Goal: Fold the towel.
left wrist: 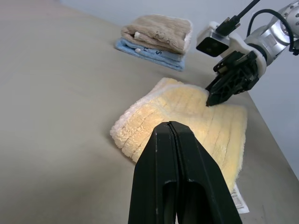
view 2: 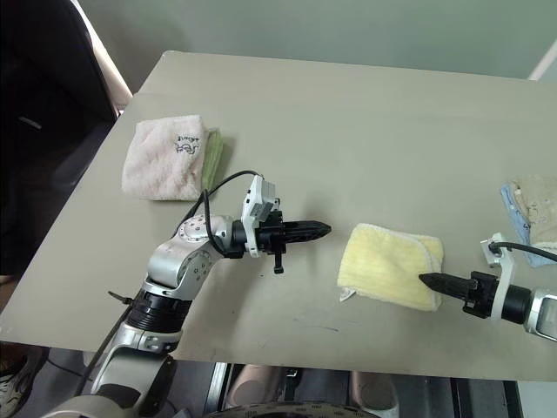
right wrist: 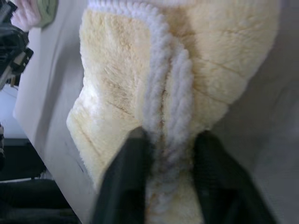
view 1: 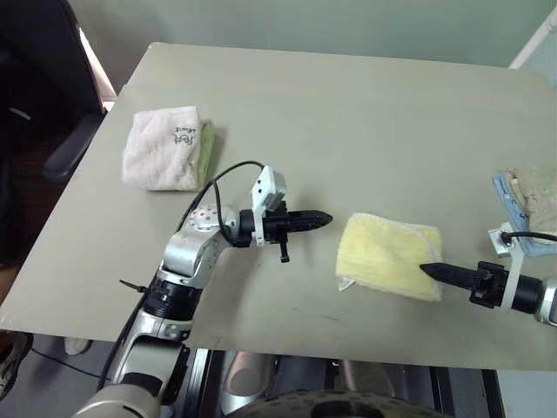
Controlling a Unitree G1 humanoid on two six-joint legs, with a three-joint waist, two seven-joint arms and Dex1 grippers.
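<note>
The pale yellow towel (view 1: 387, 252) lies folded into a thick pad on the grey table, right of centre and near the front edge. Its whitish stitched edging (right wrist: 161, 70) runs between the two black fingers of my right gripper (view 1: 426, 269), which comes in from the right and is closing on the towel's near right corner. In the left wrist view the same gripper's tip (left wrist: 209, 100) presses into the pile. My left gripper (view 1: 324, 219) hovers a short way left of the towel, pointing at it, shut and empty.
A folded pink-white towel (view 1: 164, 146) lies on a green cloth (view 1: 209, 144) at the far left of the table. A stack of beige and blue folded cloths (view 1: 531, 200) sits at the right edge. A dark chair (view 1: 52, 104) stands beyond the table's left side.
</note>
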